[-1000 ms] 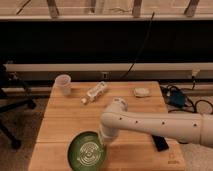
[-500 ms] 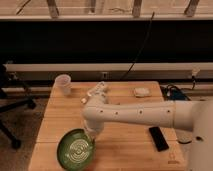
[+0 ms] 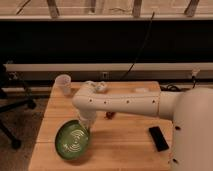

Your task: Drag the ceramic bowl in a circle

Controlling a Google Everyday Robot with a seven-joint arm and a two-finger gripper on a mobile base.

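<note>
The ceramic bowl (image 3: 72, 141) is glossy green with pale concentric rings inside and a dark rim. It is held tilted above the front left part of the wooden table (image 3: 125, 152). My white arm reaches from the right across the table and bends down at its left end. The gripper (image 3: 86, 124) points down at the bowl's far right rim and holds it. The rim hides the gripper's tip.
A small translucent cup (image 3: 63, 84) stands at the back left of the table. A white bottle-like object (image 3: 101, 86) lies behind the arm. A small red item (image 3: 109, 115) lies under the arm. A black flat device (image 3: 159, 138) lies at the right. An office chair (image 3: 10, 100) stands left of the table.
The bowl has been carried left and back. The arm has swung left with it, and its bent end now sits over the table's left half.
</note>
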